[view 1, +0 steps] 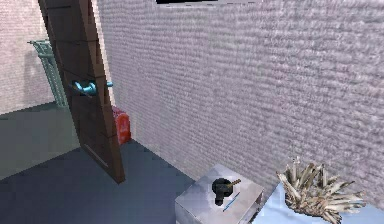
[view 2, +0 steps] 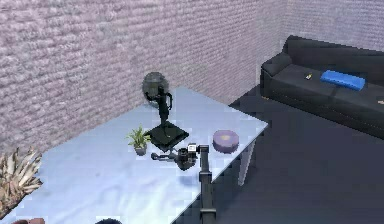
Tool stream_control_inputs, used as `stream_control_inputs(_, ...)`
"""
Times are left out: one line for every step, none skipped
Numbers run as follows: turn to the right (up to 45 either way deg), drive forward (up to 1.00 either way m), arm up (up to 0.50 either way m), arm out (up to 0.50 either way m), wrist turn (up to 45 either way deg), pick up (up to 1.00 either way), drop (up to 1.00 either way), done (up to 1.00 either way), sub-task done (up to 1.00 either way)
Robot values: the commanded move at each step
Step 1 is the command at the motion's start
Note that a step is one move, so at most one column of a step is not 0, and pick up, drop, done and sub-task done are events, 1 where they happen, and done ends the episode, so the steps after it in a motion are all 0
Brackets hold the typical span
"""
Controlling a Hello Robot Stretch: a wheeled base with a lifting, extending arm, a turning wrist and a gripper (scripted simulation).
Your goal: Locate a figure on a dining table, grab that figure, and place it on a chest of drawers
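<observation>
Standing on the pale dining table (view 2: 95, 172), the dark figure (view 2: 160, 105) with a round top and square base is near the gripper (view 2: 162, 157). The jaws hold nothing. A small potted plant (view 2: 138, 140) sits just beside the figure's base.
</observation>
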Motion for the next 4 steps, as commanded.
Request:
stream_control_inputs(0.0,0.00,0.00,0.00,0.0,1.00,0.00,0.00,0.00)
stream_control_inputs(0.0,0.00,0.10,0.00,0.0,0.00,0.00,0.00,0.00)
stream_control_inputs(0.0,0.00,0.36,0.00,0.0,0.00,0.00,0.00,0.00)
stream_control_inputs(0.0,0.00,0.00,0.00,-45.0,0.00,0.00,0.00,0.00)
